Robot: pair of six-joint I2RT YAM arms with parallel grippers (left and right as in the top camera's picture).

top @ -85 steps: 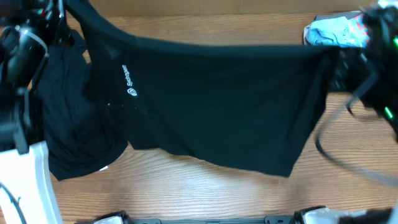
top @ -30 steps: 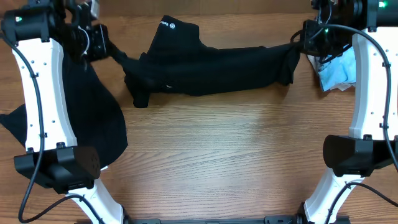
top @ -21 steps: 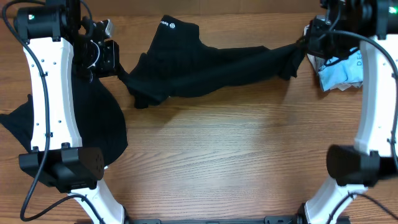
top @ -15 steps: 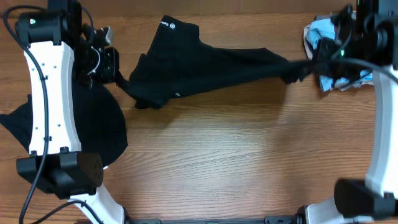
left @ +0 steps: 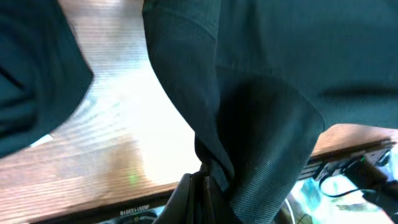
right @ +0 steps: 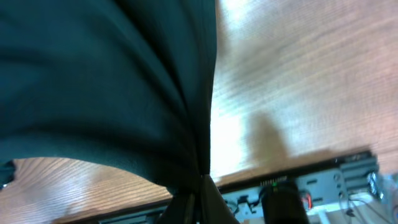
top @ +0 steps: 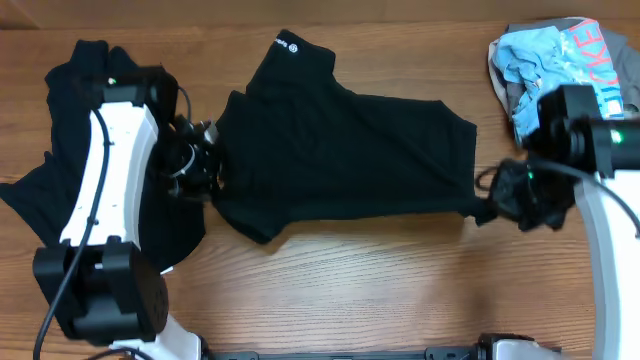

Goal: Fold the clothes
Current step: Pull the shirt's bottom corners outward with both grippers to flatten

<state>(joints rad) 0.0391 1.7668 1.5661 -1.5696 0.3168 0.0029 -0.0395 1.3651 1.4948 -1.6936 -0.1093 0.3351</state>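
Wooden, pale-grained, the surface (top: 380, 290) runs under both of my arms; my left tool (top: 205, 160) sits at the 9 o'clock edge of the black shirt (top: 345, 150) and is clamped on a bunched fold of it, the left wrist view showing the cloth gathered into a tight pinch between the fingers (left: 198, 190); my right tool (top: 492, 205) is at the shirt's 4 o'clock corner, likewise closed on a twisted point of fabric, which the right wrist view shows narrowing down into the fingertips (right: 198, 199); between the two tools the shirt lies spread on the surface, roughly flat, its collar end pointing to 12 o'clock with a small white mark (top: 283, 43) there; a second black garment (top: 60, 160) lies heaped at 9 o'clock beyond my left arm, partly beneath it, touching or overlapping the shirt's edge, I cannot tell which; at 2 o'clock, apart from the shirt, a crumpled pile of light blue and grey clothing (top: 545, 60) rests near the surface's far edge.
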